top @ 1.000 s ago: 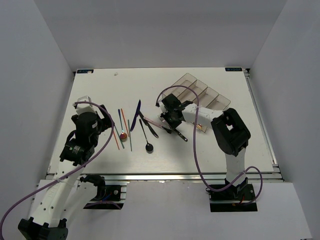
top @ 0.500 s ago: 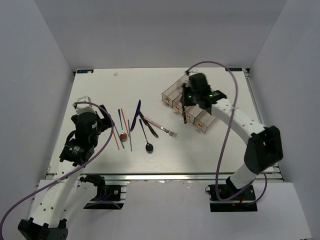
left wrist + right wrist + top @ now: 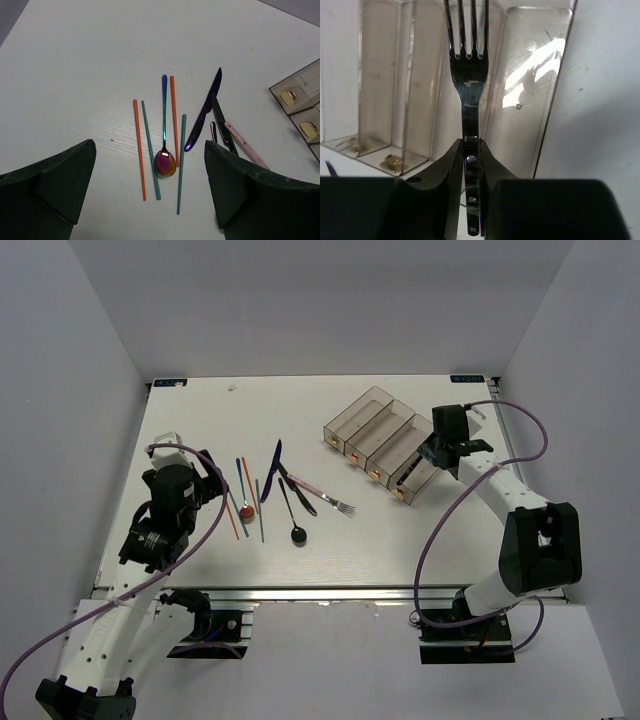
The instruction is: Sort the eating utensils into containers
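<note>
The right fingers (image 3: pixel 447 172) are pinched narrow on the handle of a silver fork (image 3: pixel 468 75). The handle shows its flat, riveted face in the slit between them, and the neck and tines run straight out ahead of the tips. Under and beyond the tines lie the containers (image 3: pixel 380 100), long smoky translucent bins side by side. Which bin the tines hang over cannot be told from the wrist view. Past the outermost wall, to one side of the fingers, is the bare white desk (image 3: pixel 600 100). From above, these fingers hover at the far end of the outer bin, over the end away from the orange marks.

The left fingers (image 3: pixel 55 185) stand wide apart with nothing between them, above the desk. Straight ahead in the gap lies a red-bowled spoon (image 3: pixel 165 162), its bowl nearest the fingers and its blue handle pointing away. Two orange chopsticks (image 3: pixel 139 150) and two green chopsticks (image 3: pixel 150 150) lie roughly parallel on either side of it. Farther toward the containers' side, a dark-blue knife (image 3: pixel 204 110) slants away, and a black knife (image 3: pixel 224 130) and a pinkish fork (image 3: pixel 245 145) lie just in front of that finger. The top view also shows a black spoon (image 3: pixel 297 534) beside them, bowl toward the arms.
</note>
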Controlling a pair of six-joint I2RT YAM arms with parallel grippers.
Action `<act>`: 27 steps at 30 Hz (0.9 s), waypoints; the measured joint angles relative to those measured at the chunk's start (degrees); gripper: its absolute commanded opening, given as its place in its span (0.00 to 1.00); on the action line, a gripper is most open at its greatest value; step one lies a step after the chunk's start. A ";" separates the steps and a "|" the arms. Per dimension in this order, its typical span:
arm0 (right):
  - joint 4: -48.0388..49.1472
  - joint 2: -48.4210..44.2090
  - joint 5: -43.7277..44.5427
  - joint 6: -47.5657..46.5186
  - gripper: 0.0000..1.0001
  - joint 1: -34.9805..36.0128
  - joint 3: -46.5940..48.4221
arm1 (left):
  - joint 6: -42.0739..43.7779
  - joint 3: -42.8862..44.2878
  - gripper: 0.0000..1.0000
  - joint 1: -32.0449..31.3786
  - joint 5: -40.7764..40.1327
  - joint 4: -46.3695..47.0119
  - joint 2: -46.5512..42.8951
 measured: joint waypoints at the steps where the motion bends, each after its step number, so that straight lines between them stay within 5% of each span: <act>1: 0.17 0.57 0.50 1.11 0.00 -0.13 -0.46 | 0.02 0.00 0.98 0.00 0.00 0.00 0.00; 11: 1.33 4.33 2.91 5.35 0.04 -2.84 -0.74 | 0.22 0.00 0.98 0.00 0.00 0.00 0.11; 15: 1.29 5.97 2.62 5.05 0.45 -3.85 -0.66 | 0.22 0.00 0.98 0.00 -0.07 0.02 0.28; 18: 1.46 6.03 1.62 4.66 0.63 -4.09 -0.63 | 0.02 0.04 0.98 0.00 0.13 0.02 1.62; 19: 1.44 6.03 1.42 4.59 0.88 -4.15 -0.46 | -0.28 0.13 0.98 0.00 0.35 -0.04 2.32; 27: -0.74 3.72 -0.33 1.75 0.89 -4.04 4.07 | -8.90 6.43 0.98 -5.75 1.92 0.13 19.63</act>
